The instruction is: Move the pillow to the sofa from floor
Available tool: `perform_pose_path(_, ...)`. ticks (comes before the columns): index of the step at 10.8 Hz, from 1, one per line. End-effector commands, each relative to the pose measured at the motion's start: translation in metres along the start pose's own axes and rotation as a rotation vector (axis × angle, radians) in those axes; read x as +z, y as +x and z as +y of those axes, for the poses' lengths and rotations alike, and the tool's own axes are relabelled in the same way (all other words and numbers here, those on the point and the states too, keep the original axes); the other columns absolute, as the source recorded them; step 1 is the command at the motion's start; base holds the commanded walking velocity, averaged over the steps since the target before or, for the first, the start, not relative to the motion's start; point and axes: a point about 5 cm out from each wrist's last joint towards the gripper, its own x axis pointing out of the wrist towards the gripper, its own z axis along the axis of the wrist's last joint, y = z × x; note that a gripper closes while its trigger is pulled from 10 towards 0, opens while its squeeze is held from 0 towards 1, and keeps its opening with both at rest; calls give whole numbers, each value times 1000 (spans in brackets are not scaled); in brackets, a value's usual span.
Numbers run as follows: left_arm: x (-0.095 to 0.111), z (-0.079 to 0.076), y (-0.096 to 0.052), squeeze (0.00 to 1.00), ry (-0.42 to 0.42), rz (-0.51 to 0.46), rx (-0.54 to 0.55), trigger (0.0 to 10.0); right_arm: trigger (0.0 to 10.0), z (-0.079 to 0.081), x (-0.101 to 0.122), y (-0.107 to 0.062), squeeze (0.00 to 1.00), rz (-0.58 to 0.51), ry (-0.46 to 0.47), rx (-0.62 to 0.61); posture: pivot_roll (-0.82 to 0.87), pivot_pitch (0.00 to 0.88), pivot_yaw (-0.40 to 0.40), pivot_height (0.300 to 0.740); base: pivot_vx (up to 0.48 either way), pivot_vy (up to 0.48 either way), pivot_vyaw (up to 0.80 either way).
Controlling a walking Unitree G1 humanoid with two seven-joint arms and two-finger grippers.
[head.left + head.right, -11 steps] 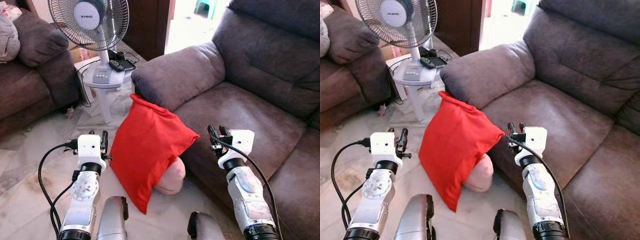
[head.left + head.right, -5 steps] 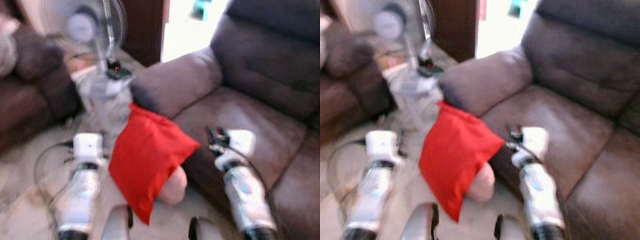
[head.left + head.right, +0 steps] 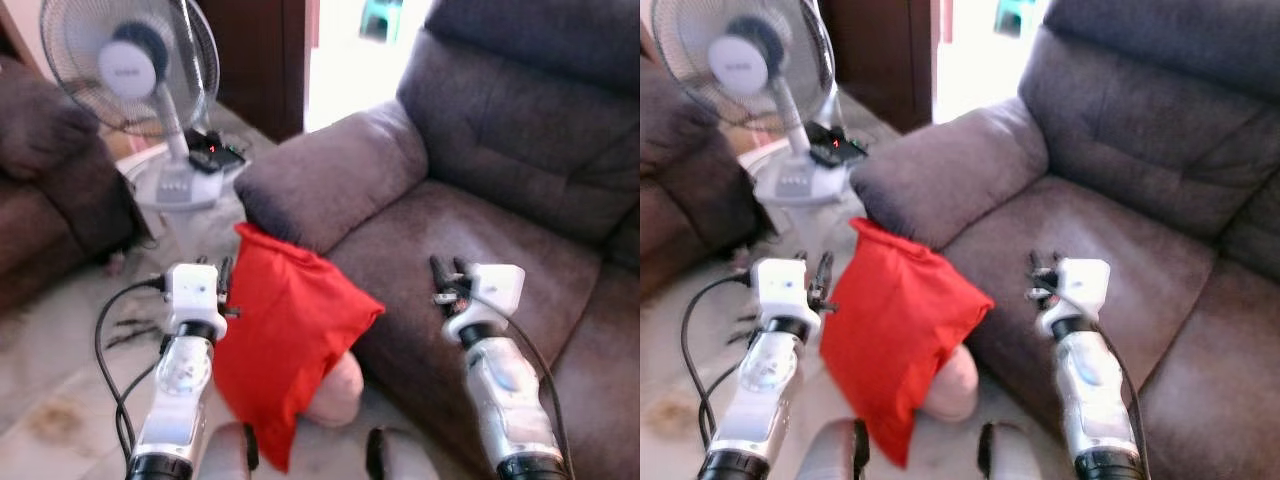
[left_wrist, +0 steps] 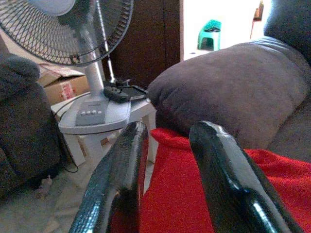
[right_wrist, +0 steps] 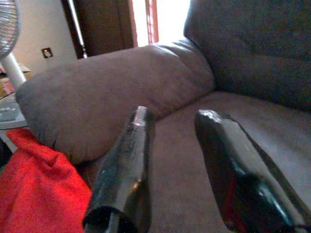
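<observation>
A red pillow (image 3: 285, 345) stands tilted on the floor, leaning against the front of the grey-brown sofa (image 3: 500, 190) below its armrest (image 3: 335, 175). A pinkish cushion (image 3: 335, 395) lies under its lower edge. My left gripper (image 3: 222, 275) is raised just left of the pillow, its fingers (image 4: 121, 170) open with the red cloth (image 4: 194, 194) beyond them. My right gripper (image 3: 445, 272) hovers above the sofa seat (image 5: 194, 141) to the pillow's right, open and empty.
A standing fan (image 3: 130, 70) sits on a small white table (image 3: 180, 185) with a remote, left of the armrest. Another dark sofa (image 3: 40, 190) is at far left. A cardboard box (image 4: 60, 85) is behind the fan. Pale tiled floor (image 3: 60, 370) lies in front.
The whole view has shifted as I moved closer and turned slightly right; the fan and other sofa slid left. The pillow still leans where it was, and both grippers stay open.
</observation>
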Motion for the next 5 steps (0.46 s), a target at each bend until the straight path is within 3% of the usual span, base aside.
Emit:
perform_pose_path(1, -2, 8, -2, 0, 14, 16, 19, 10000, 10000, 9, -1, 2, 0, 8, 8, 31, 9, 43, -56, 600, 289, 0, 0)
perform_pose_path(5, -1, 7, 1, 0, 16, 15, 19, 10000, 10000, 9, -9, 1, 0, 75, -10, 50, 6, 70, -58, 600, 292, 0, 0)
